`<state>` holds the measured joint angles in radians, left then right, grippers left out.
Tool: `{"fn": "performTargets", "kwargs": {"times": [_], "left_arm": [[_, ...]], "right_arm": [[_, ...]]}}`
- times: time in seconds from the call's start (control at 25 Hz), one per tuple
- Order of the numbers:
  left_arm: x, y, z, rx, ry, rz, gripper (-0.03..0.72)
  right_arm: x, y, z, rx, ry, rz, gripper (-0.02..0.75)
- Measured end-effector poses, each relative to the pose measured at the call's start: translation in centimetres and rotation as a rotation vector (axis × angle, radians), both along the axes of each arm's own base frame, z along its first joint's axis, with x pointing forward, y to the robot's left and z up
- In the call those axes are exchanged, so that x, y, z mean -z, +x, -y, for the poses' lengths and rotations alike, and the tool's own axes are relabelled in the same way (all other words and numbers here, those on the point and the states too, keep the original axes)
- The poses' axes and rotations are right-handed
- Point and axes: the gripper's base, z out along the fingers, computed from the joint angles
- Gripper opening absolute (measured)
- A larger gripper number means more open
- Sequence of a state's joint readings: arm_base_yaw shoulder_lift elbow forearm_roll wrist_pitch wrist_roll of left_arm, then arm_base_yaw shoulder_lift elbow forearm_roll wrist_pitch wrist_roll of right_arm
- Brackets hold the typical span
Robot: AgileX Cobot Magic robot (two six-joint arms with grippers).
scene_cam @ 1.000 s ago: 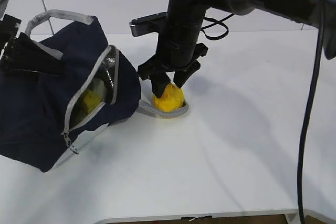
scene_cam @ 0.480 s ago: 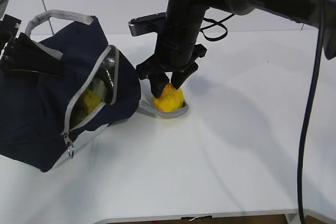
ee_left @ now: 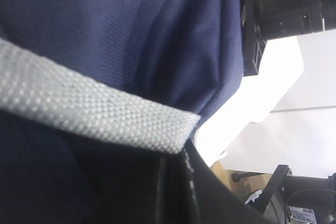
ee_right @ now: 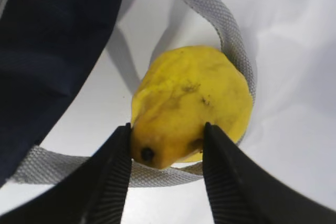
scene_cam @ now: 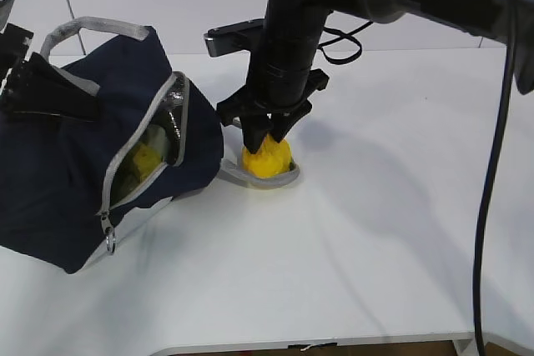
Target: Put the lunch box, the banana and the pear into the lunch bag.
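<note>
Exterior view: right gripper lowered straight onto the pear, both black fingers pressed against its top, closing on the fruit. Pear still resting on the white table, inside the loop of a grey handle lying flat beside the lunch bag. Bag slumped on the left of the table, zipper gaping, silver lining visible along the opening, something yellow seen within; whether banana or not, impossible to tell. A pale greenish shape just above it, too hidden to name. Ring pull hanging at the low end of the zipper. Left gripper at the far left edge, against the upper side of the bag near the other handle; grip impossible to judge here.

Left wrist view: left and middle filled by navy fabric and a band of grey webbing crossing it. Dark finger at the bottom, tips hidden; open or closed, cannot be told.

Right wrist view: pear between two closing black fingers, stem hole facing the camera, grey strap curving round it on the table.
</note>
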<state>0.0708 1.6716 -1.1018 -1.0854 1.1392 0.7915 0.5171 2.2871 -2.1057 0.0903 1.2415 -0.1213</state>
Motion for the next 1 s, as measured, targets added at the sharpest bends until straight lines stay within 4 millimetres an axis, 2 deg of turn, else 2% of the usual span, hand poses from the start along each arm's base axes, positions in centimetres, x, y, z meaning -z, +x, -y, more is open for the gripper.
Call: {"fn": "performTargets", "kwargs": {"times": [0.12, 0.32, 0.6, 0.84, 1.0], "left_arm": [[0.0, 0.0, 0.0, 0.001, 0.001, 0.0, -0.009], [0.0, 0.0, 0.0, 0.001, 0.001, 0.0, -0.009], [0.0, 0.0, 0.0, 0.001, 0.001, 0.0, -0.009], [-0.1, 0.0, 0.0, -0.005, -0.01, 0.001, -0.009], [-0.4, 0.2, 0.2, -0.027, -0.051, 0.004, -0.009]], "right_arm": [[0.0, 0.1, 0.1, -0.001, -0.01, 0.008, 0.349], [0.0, 0.1, 0.2, 0.0, -0.017, 0.014, 0.284], [-0.5, 0.4, 0.2, -0.001, -0.023, 0.041, 0.268], [-2.5, 0.9, 0.0, 0.0, 0.006, 0.106, 0.264], [-4.1, 0.6, 0.2, 0.0, 0.021, 0.134, 0.263]]}}
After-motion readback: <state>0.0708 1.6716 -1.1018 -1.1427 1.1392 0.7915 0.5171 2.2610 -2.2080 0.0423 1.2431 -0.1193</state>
